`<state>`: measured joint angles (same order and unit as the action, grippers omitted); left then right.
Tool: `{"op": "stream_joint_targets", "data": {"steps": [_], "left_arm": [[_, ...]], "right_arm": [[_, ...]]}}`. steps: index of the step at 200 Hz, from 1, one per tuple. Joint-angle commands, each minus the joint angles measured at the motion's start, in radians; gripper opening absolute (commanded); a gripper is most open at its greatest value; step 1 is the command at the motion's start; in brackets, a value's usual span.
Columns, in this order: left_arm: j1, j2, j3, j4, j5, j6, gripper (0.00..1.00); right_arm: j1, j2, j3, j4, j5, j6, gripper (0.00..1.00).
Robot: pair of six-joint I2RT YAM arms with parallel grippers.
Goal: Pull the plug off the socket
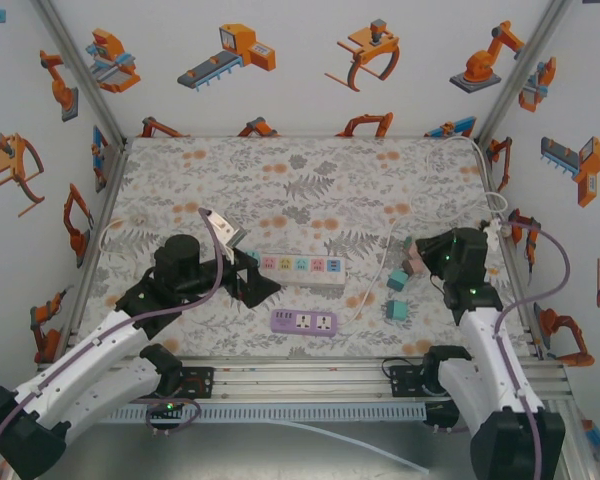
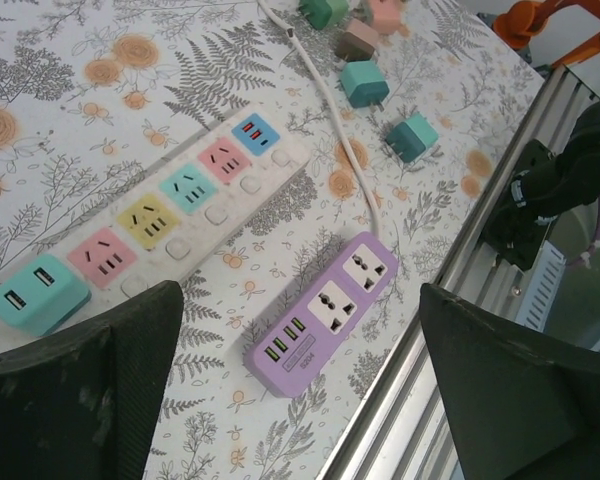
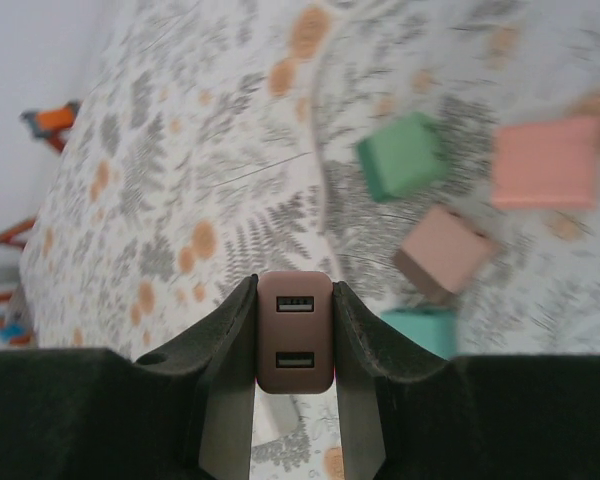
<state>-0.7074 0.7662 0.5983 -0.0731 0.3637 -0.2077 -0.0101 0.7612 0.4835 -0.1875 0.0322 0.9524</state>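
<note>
Floral table (image 1: 310,180) — brown plug (image 3: 294,350) clamped in right end effector (image 3: 292,300); left end effector (image 2: 300,390) spread wide.

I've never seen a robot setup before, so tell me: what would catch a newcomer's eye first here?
Probably the right gripper, shut on a brownish two-port plug clamped between its fingers. Then the white power strip with pastel sockets at the middle of the flowery table, the purple power strip nearer the arms, and the loose coloured plugs beside the right arm.
</note>
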Motion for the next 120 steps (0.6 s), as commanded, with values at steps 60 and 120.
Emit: {"op": "stream_joint_targets", "data": {"steps": [60,120], "left_arm": [[-0.007,-0.034,0.021,-0.017,-0.243,-0.015,0.97],[-0.007,-0.079,0.005,-0.105,-0.415,-0.086,0.97]], "right_arm": [[-0.011,-0.104,-0.115,-0.212,0.224,0.144,0.10],[-0.011,-0.103,-0.192,-0.186,0.210,0.222,0.27]]}}
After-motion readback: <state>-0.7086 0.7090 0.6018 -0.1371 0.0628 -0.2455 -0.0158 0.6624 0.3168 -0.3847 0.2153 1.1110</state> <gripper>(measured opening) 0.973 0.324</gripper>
